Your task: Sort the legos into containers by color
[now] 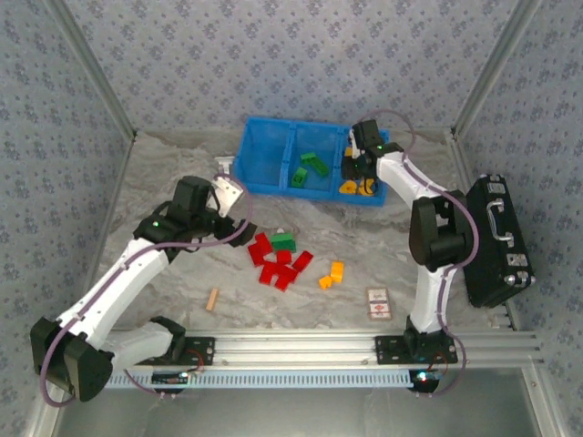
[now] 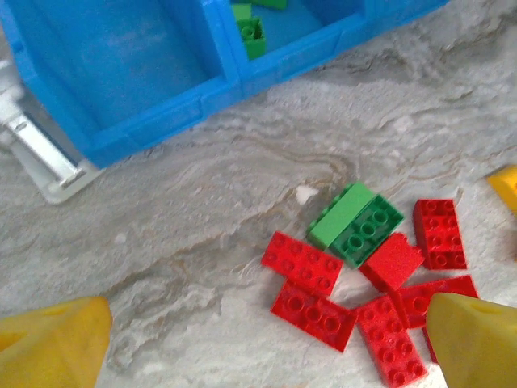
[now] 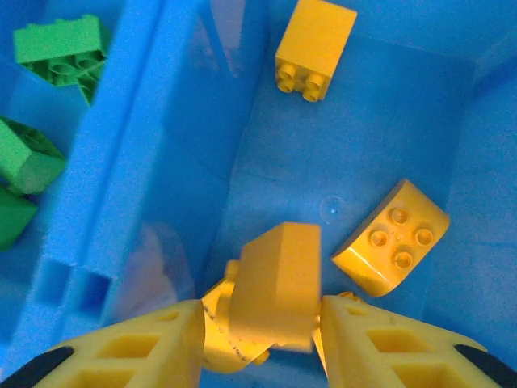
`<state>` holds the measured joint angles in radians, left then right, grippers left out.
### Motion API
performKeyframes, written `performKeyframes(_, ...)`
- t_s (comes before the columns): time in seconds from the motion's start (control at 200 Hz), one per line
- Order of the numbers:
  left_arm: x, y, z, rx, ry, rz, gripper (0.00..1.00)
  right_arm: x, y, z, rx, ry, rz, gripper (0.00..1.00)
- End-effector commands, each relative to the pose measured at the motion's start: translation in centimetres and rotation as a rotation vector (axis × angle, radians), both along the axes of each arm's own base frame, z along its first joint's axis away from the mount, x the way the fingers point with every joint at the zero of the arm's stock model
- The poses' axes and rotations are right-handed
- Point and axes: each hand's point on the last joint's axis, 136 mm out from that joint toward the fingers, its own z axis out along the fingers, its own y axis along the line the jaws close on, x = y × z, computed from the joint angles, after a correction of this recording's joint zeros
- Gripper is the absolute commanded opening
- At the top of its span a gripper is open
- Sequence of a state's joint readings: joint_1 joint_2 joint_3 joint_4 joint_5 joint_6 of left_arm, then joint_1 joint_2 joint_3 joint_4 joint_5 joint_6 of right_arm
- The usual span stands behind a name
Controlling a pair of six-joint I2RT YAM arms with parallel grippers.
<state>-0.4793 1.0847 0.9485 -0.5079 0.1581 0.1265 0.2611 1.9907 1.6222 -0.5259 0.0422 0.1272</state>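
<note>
Right gripper (image 3: pixel 260 315) hangs among yellow legos (image 3: pixel 392 238), container wall (image 3: pixel 121 137) alongside.

No text is reading legibly anywhere: the small red-and-white card (image 1: pixel 378 304) is carrying print too fine to make out, and a pale patch on the black case (image 1: pixel 496 241) is possibly a label, unreadable.

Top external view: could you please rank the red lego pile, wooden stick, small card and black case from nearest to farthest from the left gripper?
1. Red lego pile, mid-table, just right of the left gripper.
2. Wooden stick, near edge, left side.
3. Small card, near edge, right side.
4. Black case, far right.
</note>
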Motion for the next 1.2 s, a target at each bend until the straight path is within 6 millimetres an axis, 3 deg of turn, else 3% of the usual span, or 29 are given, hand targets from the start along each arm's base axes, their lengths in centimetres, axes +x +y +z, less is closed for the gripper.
performKeyframes(0.0,-0.8,-2.8,0.7,-0.107,-0.034,-0.088,1.0,1.0,-0.4,0.1,0.0,-0.006,-0.017,0.46)
performKeyframes(0.18,-3.2,-8.6,-2.8,0.037,0.014,-0.225,1.0,1.6,-0.6,0.7,0.016,-0.028,-0.022,0.57)
performKeyframes(0.345,-5.6,-14.6,-5.2,0.034,-0.005,-0.368,1.0,1.5,-0.5,2.4,0.034,-0.076,-0.006,0.64)
performKeyframes(0.575,-7.9,-20.1,-8.0,0.04,0.078,-0.487,0.99,-0.5,-0.4,5.0,0.081,-0.128,0.036,0.68)
performKeyframes(0.89,-12.9,-22.8,-11.6,0.091,0.228,-0.602,0.9,-3.9,-2.1,7.8,0.09,-0.174,0.035,0.69)
performKeyframes(1.195,-14.5,-22.9,-13.9,0.148,0.319,-0.621,0.86,-6.1,-4.2,9.2,0.091,-0.192,0.011,0.7)
